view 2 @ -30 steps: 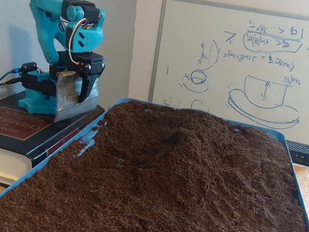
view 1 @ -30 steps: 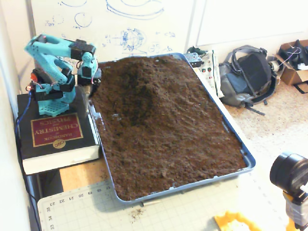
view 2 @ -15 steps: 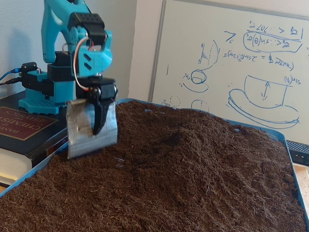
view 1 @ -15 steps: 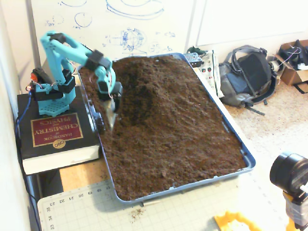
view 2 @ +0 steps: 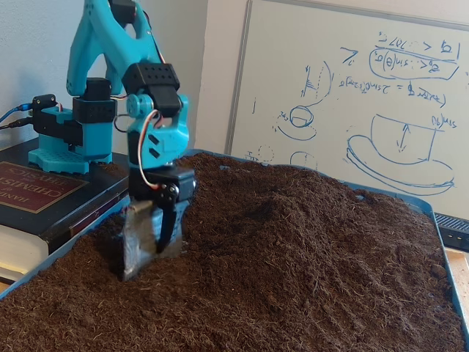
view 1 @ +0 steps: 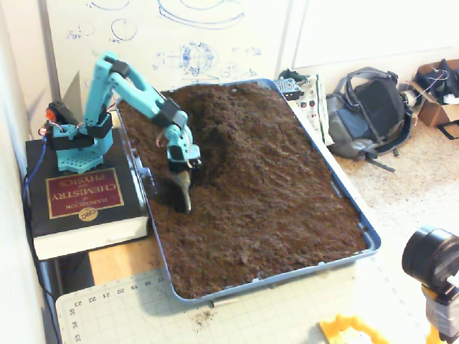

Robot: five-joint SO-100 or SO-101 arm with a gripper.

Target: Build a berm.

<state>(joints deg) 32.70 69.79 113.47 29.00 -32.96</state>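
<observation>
Since 0.5 s ago the arm (view 1: 133,82) has reached further out over the tray (view 1: 344,197) and lowered. The gripper (view 2: 150,249), clamped on a grey blade (view 2: 139,238), now has the blade's edge in the soil. The berm (view 1: 229,118) sits at the tray's far end, beside the whiteboard (view 2: 352,95); its long axis runs roughly along the tray's length in the high fixed view.

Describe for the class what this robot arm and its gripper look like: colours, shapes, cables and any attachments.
The arm has turquoise plastic links joined by black boxy servo motors, with thin red and white wires looping along it. Its turquoise base has a perforated front. The black gripper carries a flat grey, tape-wrapped blade.
</observation>
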